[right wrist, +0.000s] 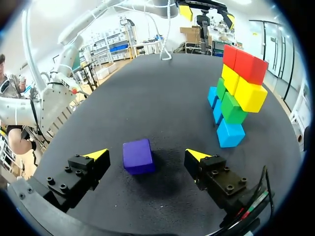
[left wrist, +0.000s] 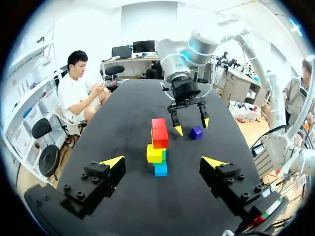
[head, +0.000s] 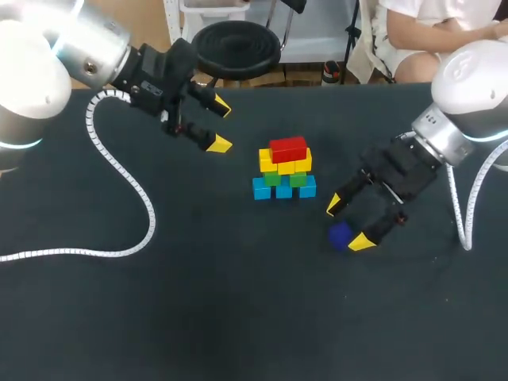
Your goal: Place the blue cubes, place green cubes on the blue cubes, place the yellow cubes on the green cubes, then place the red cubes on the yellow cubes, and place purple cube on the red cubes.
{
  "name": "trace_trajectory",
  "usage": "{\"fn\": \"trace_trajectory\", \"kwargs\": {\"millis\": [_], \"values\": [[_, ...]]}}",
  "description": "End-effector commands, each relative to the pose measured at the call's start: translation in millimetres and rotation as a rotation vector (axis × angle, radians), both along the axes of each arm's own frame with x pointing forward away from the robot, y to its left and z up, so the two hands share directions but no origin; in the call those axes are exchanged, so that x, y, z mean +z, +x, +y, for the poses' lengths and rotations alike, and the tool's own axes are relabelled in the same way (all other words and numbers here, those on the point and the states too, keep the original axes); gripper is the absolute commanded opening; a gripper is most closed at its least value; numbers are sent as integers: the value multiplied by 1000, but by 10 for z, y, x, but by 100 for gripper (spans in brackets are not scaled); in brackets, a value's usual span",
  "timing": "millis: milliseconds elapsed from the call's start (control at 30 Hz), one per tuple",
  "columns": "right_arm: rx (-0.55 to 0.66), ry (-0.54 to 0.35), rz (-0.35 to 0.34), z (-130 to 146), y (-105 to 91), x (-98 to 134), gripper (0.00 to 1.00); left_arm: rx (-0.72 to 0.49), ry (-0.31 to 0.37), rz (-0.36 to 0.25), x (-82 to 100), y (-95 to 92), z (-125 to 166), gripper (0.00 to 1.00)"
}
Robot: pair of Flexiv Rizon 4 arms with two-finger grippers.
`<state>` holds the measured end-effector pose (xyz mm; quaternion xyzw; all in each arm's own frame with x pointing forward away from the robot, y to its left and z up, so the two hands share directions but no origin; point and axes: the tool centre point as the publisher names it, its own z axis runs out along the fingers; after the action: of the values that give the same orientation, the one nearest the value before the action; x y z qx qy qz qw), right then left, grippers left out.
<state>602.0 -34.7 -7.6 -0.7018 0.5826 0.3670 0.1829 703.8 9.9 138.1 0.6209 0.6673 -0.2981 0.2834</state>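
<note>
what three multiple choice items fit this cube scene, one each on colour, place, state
1. Top layer of the stack of coloured cubes is: A red, B green, C blue.
2. The small purple cube lies: A atop the stack, B on the black table between the right gripper's fingers, C off the table.
3. The left gripper is: A open, empty, B shut on a cube, C out of view.
Answers: A, red cubes crown it; B, open fingers flank it; A, nothing between its yellow tips.
</note>
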Motion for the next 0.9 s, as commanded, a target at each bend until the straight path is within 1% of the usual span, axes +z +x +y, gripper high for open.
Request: {"fn": "trace_trajectory", "kwargs": {"millis": [33,67,100,167,200,233,267,300,467,600,667,767,833,867,900], "values": [[-8,-7,-5,13,-16,-13,87,-1,-2,-2,-3,-2,7,100],[-15,-12,-5,16,-16,-15,53,-1,-2,-2,-3,-2,7,100],[-16,-13,-5,18,-15,-18,43,-1,-2,-2,-3,-2,7,100],[-23,-22,-3,22,-8,-28,39,-1,-2,-2,-3,-2,7,100],[-25,-22,-2,22,-6,-33,34,-1,-2,-2,-3,-2,7,100],[-26,-21,-2,22,-6,-34,25,-1,-2,-2,-3,-2,7,100],[-31,-28,-1,25,-6,-35,15,-1,-2,-2,-3,-2,7,100],[-31,-28,-1,27,-6,-37,0,-1,-2,-2,-3,-2,7,100],[-73,-15,7,42,-30,30,0,-1,-2,-2,-3,-2,7,100],[-136,12,55,54,-50,149,0,-1,-2,-2,-3,-2,7,100],[-150,21,63,72,-57,236,0,-1,-2,-2,-3,-2,7,100],[-157,9,77,127,-66,384,0,-1,-2,-2,-3,-2,7,100],[-151,11,70,161,-63,473,0,-1,-2,-2,-3,-2,7,100],[-173,2,78,182,-65,515,0,-1,-2,-2,-3,-2,7,100],[-142,32,68,203,-66,560,0,-1,-2,-2,-3,-2,7,100]]}}
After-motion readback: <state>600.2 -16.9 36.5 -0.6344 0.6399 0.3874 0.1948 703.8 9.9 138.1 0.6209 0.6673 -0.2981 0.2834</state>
